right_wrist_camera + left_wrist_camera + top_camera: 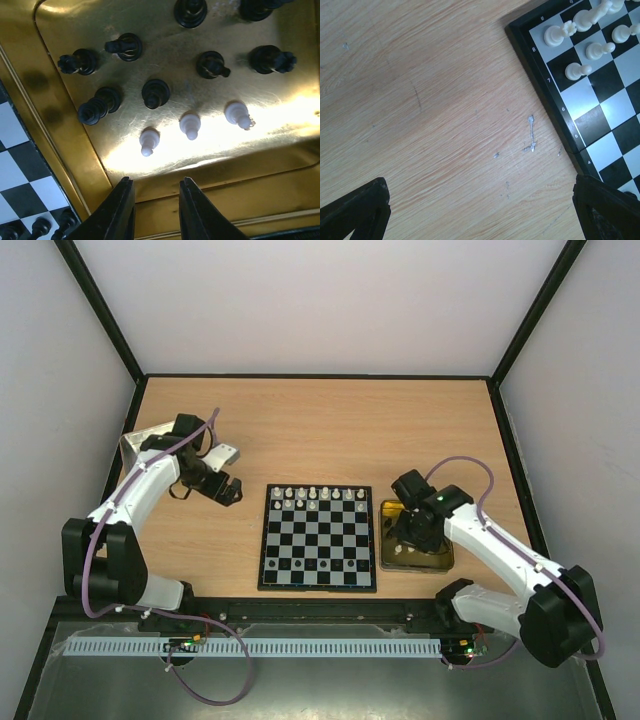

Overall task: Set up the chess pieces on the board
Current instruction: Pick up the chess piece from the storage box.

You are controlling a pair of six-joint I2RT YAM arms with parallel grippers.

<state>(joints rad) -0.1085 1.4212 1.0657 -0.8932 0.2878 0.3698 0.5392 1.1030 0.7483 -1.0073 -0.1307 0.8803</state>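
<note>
The board [318, 540] lies flat in the middle of the table, with white chess pieces [315, 495] on its two far rows. A few black pieces [40, 227] stand along its near edge. The gold tin [75, 150] just right of the board holds several black pieces [155, 93] and three white ones [190, 125]. My right gripper [156, 181] hangs over the tin's near rim, jaws a little apart with nothing between them. It shows in the top view too, right gripper [407, 536]. My left gripper [479, 180] is wide open over bare wood beside the board's far left corner [560, 75].
A silver tin lid [140, 445] lies at the far left behind the left arm. The pen's dark-framed walls border the wooden table [320, 430] on three sides. White pieces [577, 71] stand near the board's corner in the left wrist view.
</note>
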